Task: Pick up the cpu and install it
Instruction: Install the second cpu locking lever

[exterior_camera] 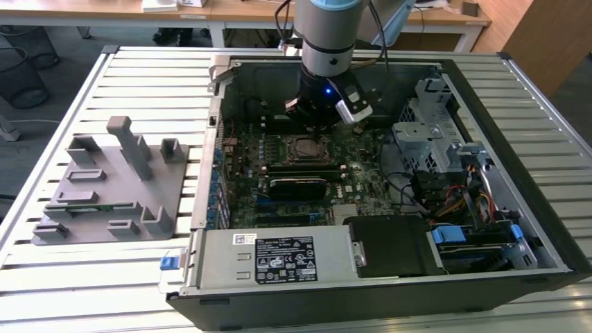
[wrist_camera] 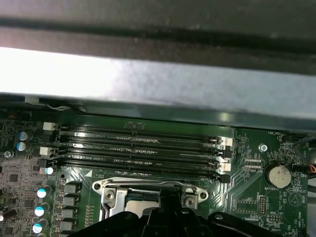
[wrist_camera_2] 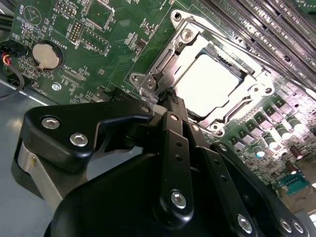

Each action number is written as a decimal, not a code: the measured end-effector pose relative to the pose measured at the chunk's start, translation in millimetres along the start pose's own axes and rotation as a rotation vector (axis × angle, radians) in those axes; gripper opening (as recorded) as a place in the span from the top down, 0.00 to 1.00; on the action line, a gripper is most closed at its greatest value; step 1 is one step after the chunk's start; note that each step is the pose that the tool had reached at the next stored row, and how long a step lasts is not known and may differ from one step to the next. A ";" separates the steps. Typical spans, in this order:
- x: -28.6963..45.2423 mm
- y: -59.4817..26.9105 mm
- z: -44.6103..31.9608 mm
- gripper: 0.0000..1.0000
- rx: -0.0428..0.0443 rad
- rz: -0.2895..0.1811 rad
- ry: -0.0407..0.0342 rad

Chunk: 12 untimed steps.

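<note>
Second wrist view: gripper (wrist_camera_2: pixel 173 94) fingers pressed together, holding nothing, tips just above the edge of the socket frame (wrist_camera_2: pixel 148 81) where the cpu (wrist_camera_2: pixel 207 86) already sits.

cpu (wrist_camera_2: pixel 210 85): silvery-white top is being shown
motherboard (wrist_camera_2: pixel 113 29): green is being displayed
gripper (wrist_camera_2: pixel 173 96): black is being shown
fixture plate (exterior_camera: pixel 111 187): grey is being shown

1 cpu (wrist_camera_2: pixel 210 85), 1 hand (wrist_camera_2: pixel 173 96), 8 RAM slots (wrist_camera: pixel 143 150).
</note>
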<state>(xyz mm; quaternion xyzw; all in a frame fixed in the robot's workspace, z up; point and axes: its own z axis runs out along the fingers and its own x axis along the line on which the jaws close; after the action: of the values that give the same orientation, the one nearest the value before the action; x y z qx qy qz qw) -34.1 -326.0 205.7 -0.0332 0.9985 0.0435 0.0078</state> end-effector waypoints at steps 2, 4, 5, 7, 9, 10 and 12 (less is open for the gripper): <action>0.1 -0.9 -0.1 0.89 0.0001 0.000 0.0000; 0.1 -2.0 -0.1 0.89 0.0002 0.000 0.0001; 0.2 -2.5 -0.2 0.89 0.0001 0.000 0.0000; 0.2 -3.7 -0.3 0.89 0.0001 0.000 0.0001; 0.3 -4.7 -0.3 0.89 0.0000 0.000 0.0000; 0.4 -4.8 -0.7 0.89 0.0003 0.000 0.0001; 0.3 -4.7 -2.3 0.89 0.0002 0.000 0.0000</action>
<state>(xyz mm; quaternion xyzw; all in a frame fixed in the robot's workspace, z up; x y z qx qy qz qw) -34.1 -330.9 207.6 -0.0331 0.9985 0.0435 0.0078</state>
